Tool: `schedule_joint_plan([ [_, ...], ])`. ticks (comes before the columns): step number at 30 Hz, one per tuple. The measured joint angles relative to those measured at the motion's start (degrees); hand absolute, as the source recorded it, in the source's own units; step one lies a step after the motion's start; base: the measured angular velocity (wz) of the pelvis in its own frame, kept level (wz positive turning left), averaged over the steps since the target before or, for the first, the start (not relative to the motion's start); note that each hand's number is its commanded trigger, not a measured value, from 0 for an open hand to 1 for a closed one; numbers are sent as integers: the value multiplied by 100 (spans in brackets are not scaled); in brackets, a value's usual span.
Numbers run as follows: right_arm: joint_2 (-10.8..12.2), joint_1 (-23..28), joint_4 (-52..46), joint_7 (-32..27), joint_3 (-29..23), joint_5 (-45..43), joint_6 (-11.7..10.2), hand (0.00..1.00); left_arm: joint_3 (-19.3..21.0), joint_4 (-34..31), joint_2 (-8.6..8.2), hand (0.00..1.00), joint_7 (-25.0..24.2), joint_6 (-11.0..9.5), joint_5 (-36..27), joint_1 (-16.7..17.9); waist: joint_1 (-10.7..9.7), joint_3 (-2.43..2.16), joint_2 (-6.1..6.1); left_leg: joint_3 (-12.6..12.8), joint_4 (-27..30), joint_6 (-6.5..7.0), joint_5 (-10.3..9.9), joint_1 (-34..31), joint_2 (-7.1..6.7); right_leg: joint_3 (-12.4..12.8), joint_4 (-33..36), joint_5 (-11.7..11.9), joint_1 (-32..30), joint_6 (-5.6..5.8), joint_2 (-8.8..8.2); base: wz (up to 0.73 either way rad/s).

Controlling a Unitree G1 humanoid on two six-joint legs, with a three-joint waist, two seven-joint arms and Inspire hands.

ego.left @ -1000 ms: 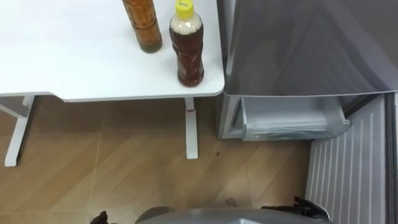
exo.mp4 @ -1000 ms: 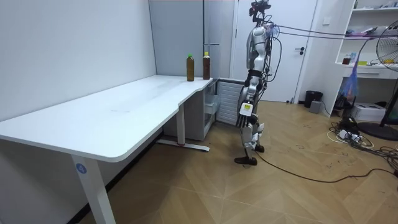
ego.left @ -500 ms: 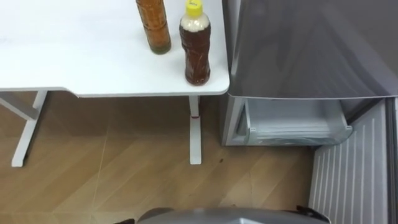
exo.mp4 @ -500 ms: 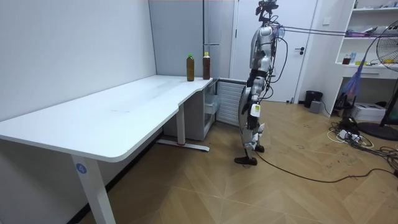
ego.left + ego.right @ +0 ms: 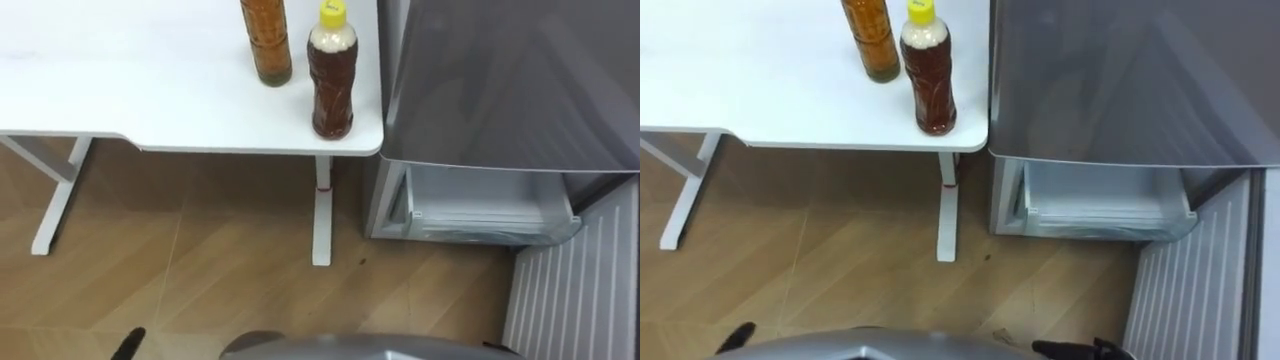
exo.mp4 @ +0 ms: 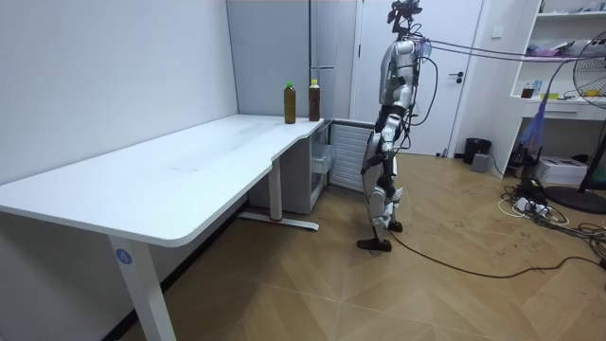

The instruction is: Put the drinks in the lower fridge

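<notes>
Left eye view first, reading from the left. A dark sliver of my left hand (image 5: 738, 338) shows at the bottom edge, too little for me to tell whether its fingers are straight or curled. It is well apart from the drinks and nothing seems to be in it.

The white desk (image 5: 150, 100) carries both drinks at its right corner. The amber bottle (image 5: 266, 40) stands on the far side with its top cut off by the frame. The dark bottle (image 5: 332, 75) with the yellow cap stands just right of it and nearer to me, close to the desk's right edge. Each is upright on its base, long axis vertical, cap up; neither leans or lies down.

Right of the desk is the grey fridge (image 5: 510, 80). Below it the lower drawer (image 5: 490, 205) is pulled out, and I see nothing in it. Further right is the ribbed inner face of the open door (image 5: 580, 290). My right hand (image 5: 1080, 349) is a dark edge at the bottom right, and I cannot tell its state either.

In the room view I stand on the wooden floor in front of the fridge, at the desk's end.

My read: the fridge is open and ready, but no bottle is in hand or stowed. Both pickups and both placements are left to do.
</notes>
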Motion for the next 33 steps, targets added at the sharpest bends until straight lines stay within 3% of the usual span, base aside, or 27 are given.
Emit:
schedule_joint_plan([
  [6,-41,36,17,-123,25,-193,-164,0,-64,-1251,37,0,942,-650,5,-151,-5,-18,50,-48,6,2,2,-71,-18,-58,4,0,-58,0,-5,4],
  [8,-44,63,11,-148,21,-278,-193,0,-41,-1563,74,0,1258,-755,170,-201,15,-16,67,-53,4,2,2,-73,-19,-55,15,1,-67,0,-5,-2],
  [15,-56,199,-158,-201,38,-428,-236,0,-187,-3539,110,0,2260,-1017,1844,-199,25,-5,158,-144,-30,4,1,-79,-49,-102,12,13,-80,10,-13,3],
  [19,-69,213,-146,-202,41,-423,-268,0,-164,-3968,203,0,2511,-1102,2707,-225,-4,-16,196,-145,-76,16,10,-56,-60,-107,10,13,-77,11,-22,-1],
  [21,-64,224,-103,-176,47,-431,-331,0,-161,-4398,202,0,2564,-1108,3316,-223,-14,-12,168,-161,-84,16,11,-55,-62,-113,2,13,-71,11,-20,3],
  [27,-62,183,-36,31,46,-453,-370,0,-282,-5367,209,0,2312,-1112,3995,-228,-46,47,105,-173,-74,17,12,11,-70,-116,-9,13,12,11,-23,0],
  [33,-69,171,-31,213,32,-452,-434,0,-726,-6333,212,0,1118,-1064,4253,-236,-97,46,97,-190,-20,17,12,-49,-69,-114,-15,13,-5,11,-16,0],
])
